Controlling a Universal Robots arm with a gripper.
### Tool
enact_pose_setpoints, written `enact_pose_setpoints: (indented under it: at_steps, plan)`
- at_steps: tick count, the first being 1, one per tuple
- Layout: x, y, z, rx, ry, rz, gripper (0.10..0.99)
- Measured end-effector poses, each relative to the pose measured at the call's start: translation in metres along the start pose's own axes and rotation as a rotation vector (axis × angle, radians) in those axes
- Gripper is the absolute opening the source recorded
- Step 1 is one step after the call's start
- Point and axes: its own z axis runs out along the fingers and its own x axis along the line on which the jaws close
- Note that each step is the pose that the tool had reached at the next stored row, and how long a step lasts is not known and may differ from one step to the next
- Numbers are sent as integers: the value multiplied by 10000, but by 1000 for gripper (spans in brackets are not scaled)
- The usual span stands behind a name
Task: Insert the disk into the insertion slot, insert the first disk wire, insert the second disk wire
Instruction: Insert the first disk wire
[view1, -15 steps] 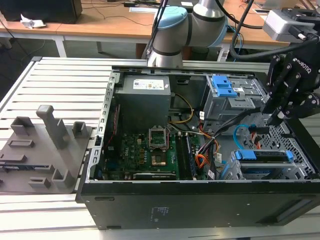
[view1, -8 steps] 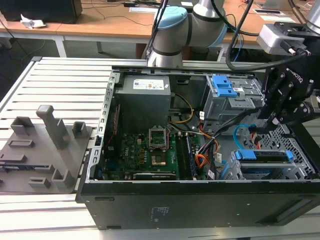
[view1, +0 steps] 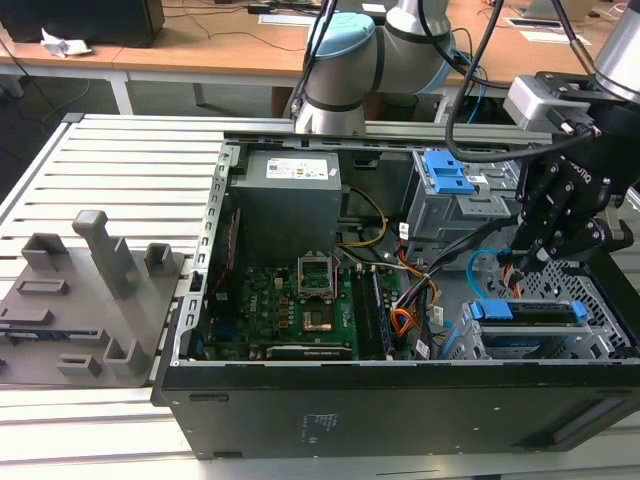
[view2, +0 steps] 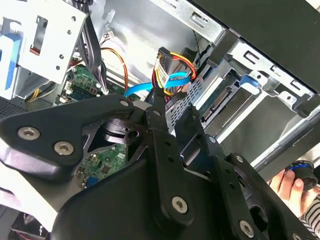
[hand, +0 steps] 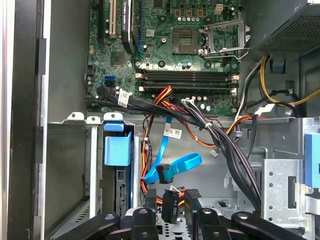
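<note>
The disk (view1: 525, 312), in its blue carrier (hand: 117, 149), sits inside the insertion slot (view1: 603, 300), the low perforated grey cage at the exterior view's right. My gripper (view1: 532, 258) hangs just above that cage. In both wrist views its fingers (hand: 150, 206) are half open near the small black plug (hand: 170, 204) of the first disk wire (view2: 167, 64), a bundle of orange, red and yellow strands. The second disk wire (hand: 176, 165), a light blue flat cable, loops right beside it (view2: 175, 78) with its black plug (hand: 162, 173) hanging free.
The open case holds the green motherboard (view1: 300, 300), the grey power supply (view1: 288, 205) and a taller bay with blue latches (view1: 447, 175). A thick black cable bundle (hand: 227, 150) runs close past the gripper. A person's hand (view2: 289, 184) shows beyond the case. A grey fixture (view1: 90, 300) lies at the exterior view's left.
</note>
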Motion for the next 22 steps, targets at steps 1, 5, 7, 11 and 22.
enact_pose_setpoints:
  at_steps: [1,5,7,11,22]
  plan:
    - [0,-1,4,0,0,-1,361]
    - [-1,-2,31,0,4,-1,361]
    - [-1,-2,32,0,4,-1,349]
    - [-1,-2,32,0,5,0,169]
    - [32,-87,29,-5,7,-4,169]
